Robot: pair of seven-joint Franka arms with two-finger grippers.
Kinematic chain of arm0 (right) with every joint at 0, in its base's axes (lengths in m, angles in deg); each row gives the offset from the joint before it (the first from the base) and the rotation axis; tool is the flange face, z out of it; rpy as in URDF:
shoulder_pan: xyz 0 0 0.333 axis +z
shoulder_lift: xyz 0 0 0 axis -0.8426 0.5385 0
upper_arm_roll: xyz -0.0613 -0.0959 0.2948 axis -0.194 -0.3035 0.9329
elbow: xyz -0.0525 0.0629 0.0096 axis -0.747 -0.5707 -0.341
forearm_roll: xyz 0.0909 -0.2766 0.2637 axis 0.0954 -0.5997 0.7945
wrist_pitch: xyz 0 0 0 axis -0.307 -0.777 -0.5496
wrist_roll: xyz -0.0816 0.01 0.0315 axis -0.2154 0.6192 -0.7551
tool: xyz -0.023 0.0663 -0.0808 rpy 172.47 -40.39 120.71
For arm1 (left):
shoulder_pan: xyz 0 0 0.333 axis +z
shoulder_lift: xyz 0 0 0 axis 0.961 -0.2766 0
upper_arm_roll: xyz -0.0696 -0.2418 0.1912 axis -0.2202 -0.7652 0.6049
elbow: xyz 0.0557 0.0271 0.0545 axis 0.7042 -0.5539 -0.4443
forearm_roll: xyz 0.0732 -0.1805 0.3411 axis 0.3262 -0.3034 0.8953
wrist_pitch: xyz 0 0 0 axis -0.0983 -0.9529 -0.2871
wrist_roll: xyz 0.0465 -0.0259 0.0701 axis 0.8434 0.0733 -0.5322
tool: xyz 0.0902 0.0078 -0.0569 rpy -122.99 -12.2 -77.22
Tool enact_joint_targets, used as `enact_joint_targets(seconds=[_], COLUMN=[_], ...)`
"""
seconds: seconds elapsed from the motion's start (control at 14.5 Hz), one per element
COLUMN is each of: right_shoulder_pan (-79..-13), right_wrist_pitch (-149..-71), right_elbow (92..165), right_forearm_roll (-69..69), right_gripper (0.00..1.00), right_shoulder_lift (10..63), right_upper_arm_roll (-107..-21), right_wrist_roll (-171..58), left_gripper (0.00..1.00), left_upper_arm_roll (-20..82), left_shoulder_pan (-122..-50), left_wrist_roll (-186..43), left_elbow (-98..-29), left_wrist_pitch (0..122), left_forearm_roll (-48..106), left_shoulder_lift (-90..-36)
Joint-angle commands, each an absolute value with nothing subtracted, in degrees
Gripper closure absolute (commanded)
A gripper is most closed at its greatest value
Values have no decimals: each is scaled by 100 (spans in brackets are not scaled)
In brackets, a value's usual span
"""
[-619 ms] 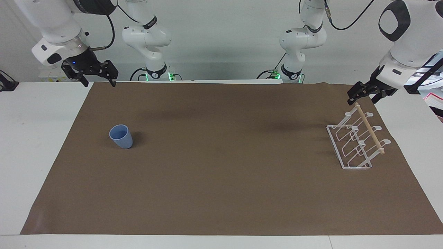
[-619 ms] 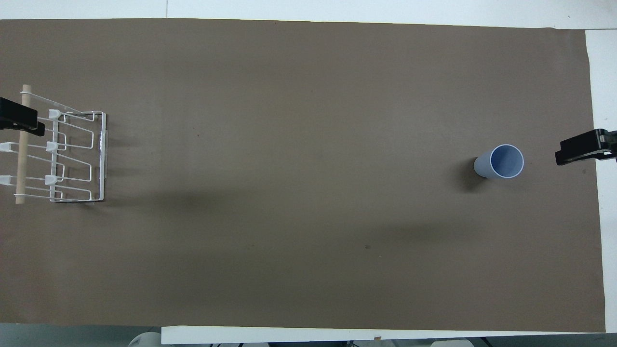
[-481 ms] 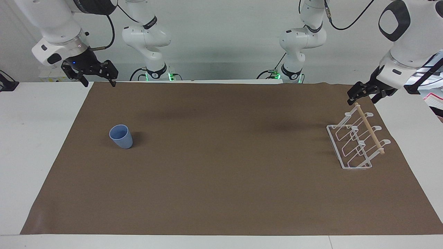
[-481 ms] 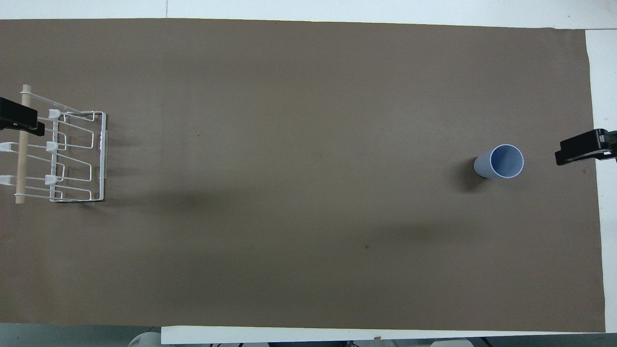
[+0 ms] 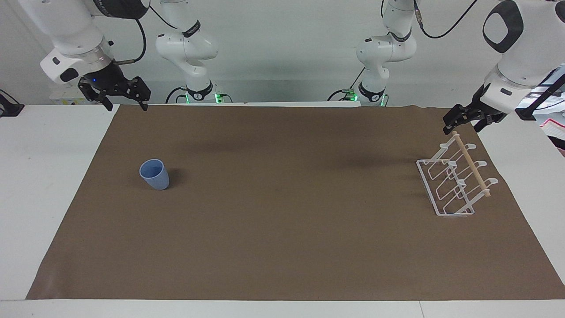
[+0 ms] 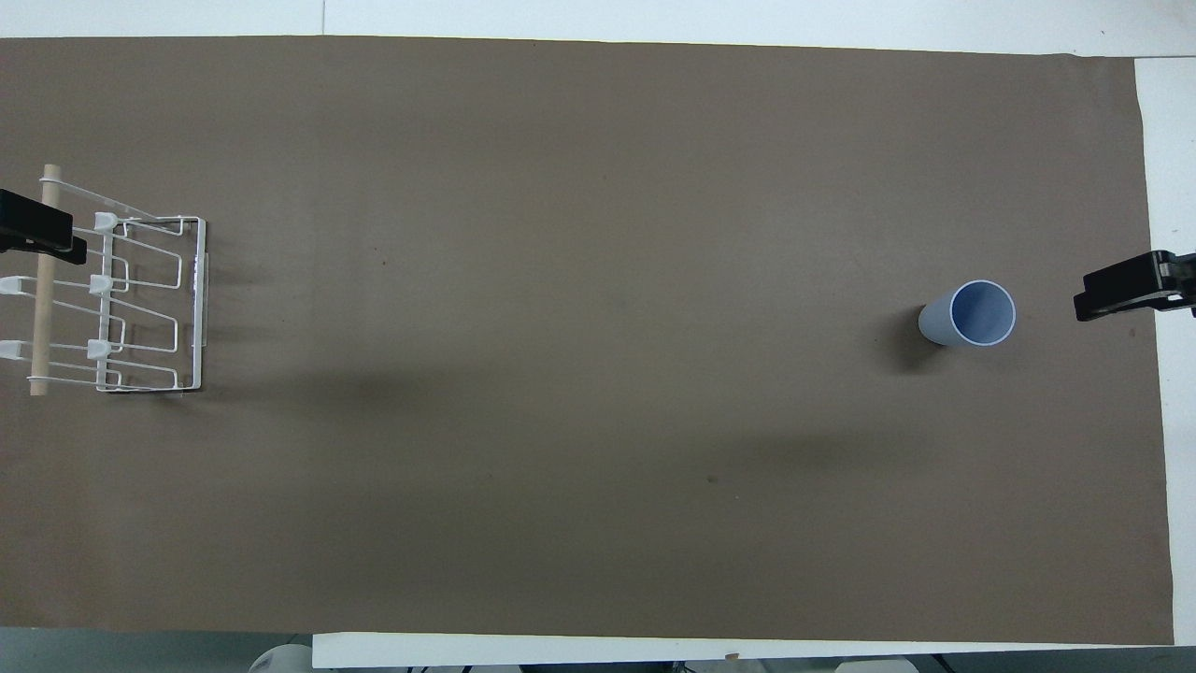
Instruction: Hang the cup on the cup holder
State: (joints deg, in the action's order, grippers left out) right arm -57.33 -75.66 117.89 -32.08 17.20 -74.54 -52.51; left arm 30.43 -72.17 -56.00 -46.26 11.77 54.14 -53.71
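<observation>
The light-blue cup stands upright, mouth up, on the brown mat toward the right arm's end of the table. The white wire cup holder, with its wooden dowel across the top, sits toward the left arm's end with nothing on its prongs. My right gripper hangs open and empty in the air over the mat's edge, apart from the cup. My left gripper hovers open and empty high above the cup holder.
A brown mat covers most of the white table. Some papers or packaging lie off the table's edge at the left arm's end. A small black object sits at the right arm's end.
</observation>
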Motion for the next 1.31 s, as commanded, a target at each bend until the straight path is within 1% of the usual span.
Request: enact_joint_targets(seconds=[0.0, 0.07, 0.21, 0.34, 0.41, 0.62, 0.76, 1.03, 1.24], right_shoulder_pan=[-5873, -6004, -6225, -6260, -6278, -6330, -6383, -6436, -6497], right_wrist_pitch=[-8552, -8940, -9722, -10408, -10603, -10903, -11412, -11721, -11897], right_elbow=[12433, 12671, 13067, 13418, 13542, 13902, 14236, 14588, 14747], right_forearm_roll=[-3110, -3102, -3066, -3066, -3066, -3066, -3058, -3058, -3058], right_gripper=[0, 0, 0, 0, 0, 0, 0, 0, 3], right_shoulder_lift=[1602, 1654, 1995, 2295, 2374, 2516, 2630, 2692, 2718], right_upper_arm_roll=[-7455, -7455, -7455, -7455, -7455, -7455, -7446, -7446, -7446], right_wrist_roll=[-5802, -6075, -6261, -6393, -6463, -6692, -6807, -7018, -7254], left_gripper=[0, 0, 0, 0, 0, 0, 0, 0, 0], left_upper_arm_roll=[3066, 3066, 3066, 3066, 3066, 3066, 3066, 3066, 3066], left_shoulder_pan=[-7227, -7227, -7227, -7227, -7227, -7227, -7227, -7227, -7227], left_wrist_roll=[-5582, -5582, -5582, -5582, -5582, -5582, -5582, -5582, -5582], left_elbow=[-4660, -4660, -4660, -4651, -4651, -4660, -4651, -4651, -4651], left_wrist_pitch=[1098, 1090, 1099, 1090, 1098, 1099, 1099, 1099, 1099], left_forearm_roll=[5412, 5412, 5412, 5412, 5412, 5412, 5412, 5412, 5412], left_shoulder_lift=[-5330, -5322, -5322, -5322, -5321, -5322, -5330, -5321, -5330])
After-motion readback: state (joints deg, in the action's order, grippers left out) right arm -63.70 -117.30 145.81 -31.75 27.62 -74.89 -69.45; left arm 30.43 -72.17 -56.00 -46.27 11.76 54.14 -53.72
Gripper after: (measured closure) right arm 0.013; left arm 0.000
